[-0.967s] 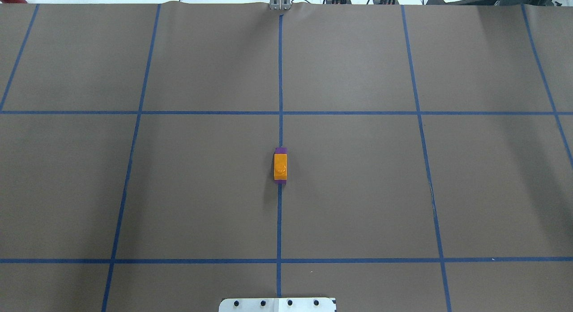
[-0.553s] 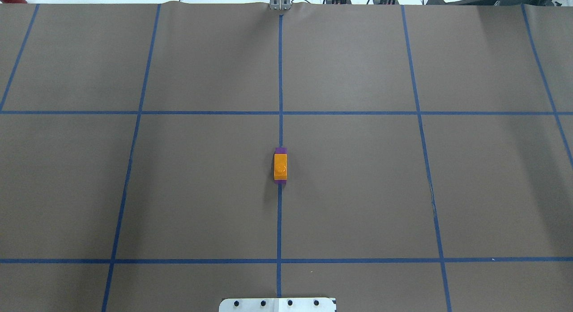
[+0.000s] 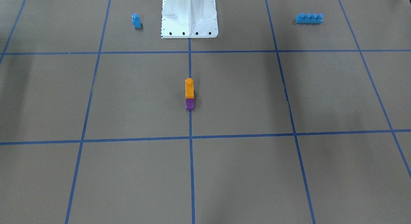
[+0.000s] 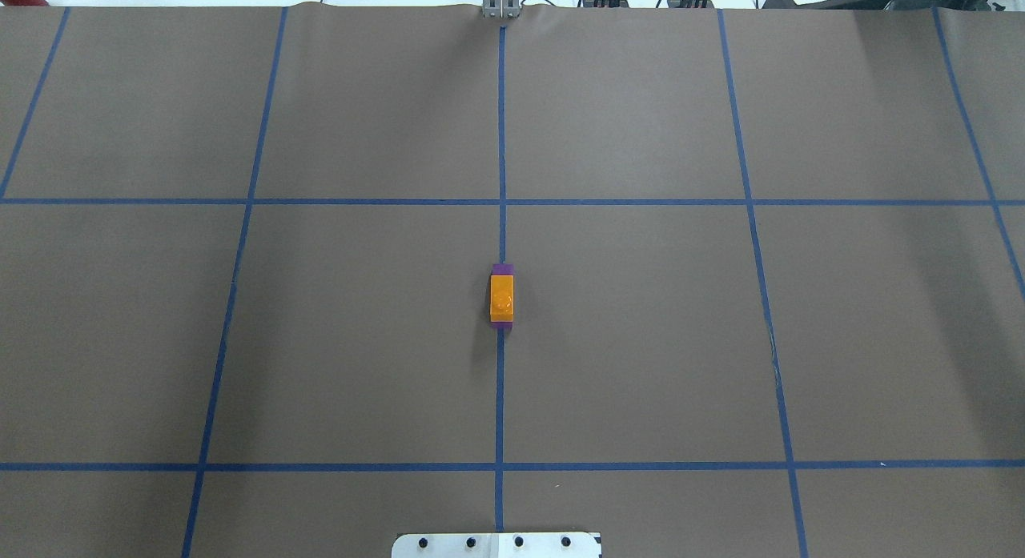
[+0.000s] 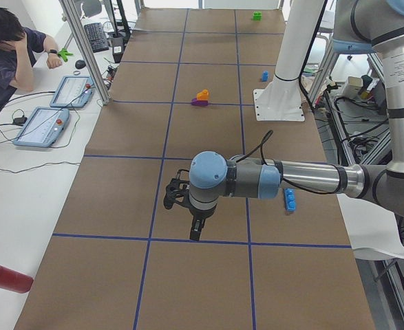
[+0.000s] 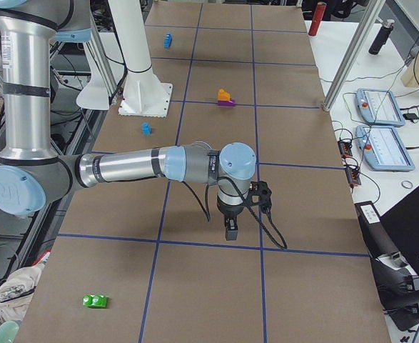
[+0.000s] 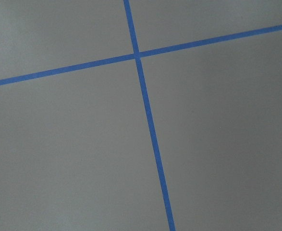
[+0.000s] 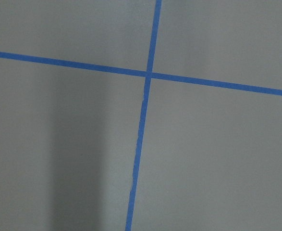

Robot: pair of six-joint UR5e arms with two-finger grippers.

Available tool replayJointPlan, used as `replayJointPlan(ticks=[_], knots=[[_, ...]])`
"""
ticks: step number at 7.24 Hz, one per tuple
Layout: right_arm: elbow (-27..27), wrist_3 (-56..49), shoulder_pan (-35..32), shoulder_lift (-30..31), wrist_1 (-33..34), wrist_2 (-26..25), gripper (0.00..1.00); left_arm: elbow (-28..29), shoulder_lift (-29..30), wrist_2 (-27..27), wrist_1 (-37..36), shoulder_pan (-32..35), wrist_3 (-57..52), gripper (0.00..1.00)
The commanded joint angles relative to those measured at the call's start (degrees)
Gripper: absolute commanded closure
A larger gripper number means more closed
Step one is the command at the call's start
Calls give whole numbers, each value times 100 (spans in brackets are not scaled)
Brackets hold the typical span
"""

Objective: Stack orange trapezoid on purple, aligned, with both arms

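Only sideways: left arm (image 5: pixel 305 177), right arm (image 6: pixel 130 166)

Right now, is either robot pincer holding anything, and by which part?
Nothing seems held: the orange trapezoid sits on the purple mid-table, apart from the left pincer and the right pincer.

Soft even light, faint broad shadow bands lay on the matte brown paper table cover (image 3: pixel 128 172), focus was mostly sharp.

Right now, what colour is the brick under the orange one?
Purple. The purple brick shows best in the front-facing view.
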State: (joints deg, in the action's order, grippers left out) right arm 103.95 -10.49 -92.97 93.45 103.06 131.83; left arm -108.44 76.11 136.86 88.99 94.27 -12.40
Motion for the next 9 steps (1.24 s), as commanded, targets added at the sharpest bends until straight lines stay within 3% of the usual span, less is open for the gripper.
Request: replayJointPlan(ticks=[1, 9], knots=[[-23, 30, -1, 6, -163, 1, 0, -20, 0, -10, 13, 3, 10, 0], [-32, 47, 7, 15, -155, 18, 0, -19, -70, -11, 13, 12, 45, 0]])
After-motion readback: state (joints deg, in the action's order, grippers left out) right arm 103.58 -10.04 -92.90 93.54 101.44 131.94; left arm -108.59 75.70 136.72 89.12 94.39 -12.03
